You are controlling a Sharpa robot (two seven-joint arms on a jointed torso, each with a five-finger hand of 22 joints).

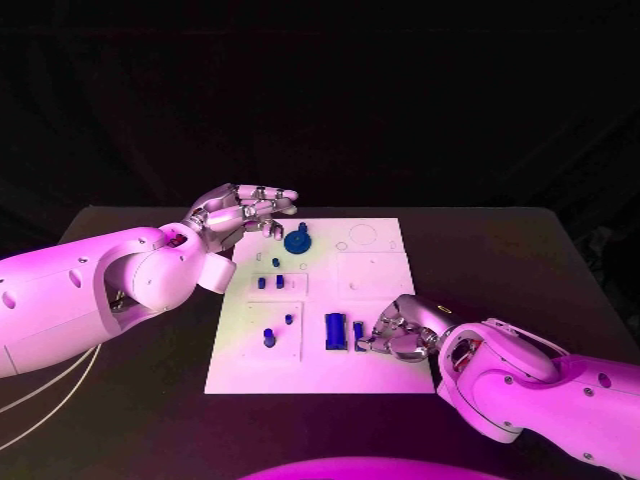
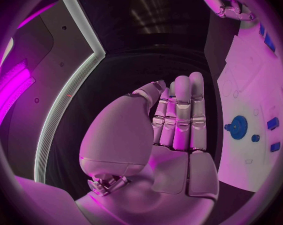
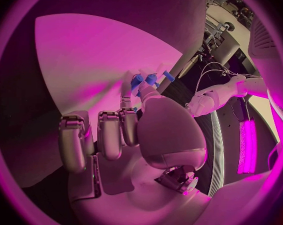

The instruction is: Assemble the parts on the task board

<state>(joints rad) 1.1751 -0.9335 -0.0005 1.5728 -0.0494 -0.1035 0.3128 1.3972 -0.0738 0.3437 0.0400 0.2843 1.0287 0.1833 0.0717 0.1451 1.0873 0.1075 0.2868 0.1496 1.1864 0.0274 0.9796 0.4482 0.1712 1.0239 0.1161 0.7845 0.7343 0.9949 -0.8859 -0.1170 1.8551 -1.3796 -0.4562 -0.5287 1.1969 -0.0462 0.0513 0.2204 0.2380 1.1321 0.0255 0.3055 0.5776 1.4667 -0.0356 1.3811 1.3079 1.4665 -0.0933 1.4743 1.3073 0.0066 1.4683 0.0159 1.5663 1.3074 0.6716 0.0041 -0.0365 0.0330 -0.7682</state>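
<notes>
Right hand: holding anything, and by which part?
Cannot be told for sure. The right hand is held above the task board beside small blue parts; its fingertips seem to touch one, but no grip is plain. The left hand holds nothing.

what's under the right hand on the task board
The right hand is held above the near right part of the task board, beside upright blue parts. Whatever lies beneath its palm is covered.
</notes>
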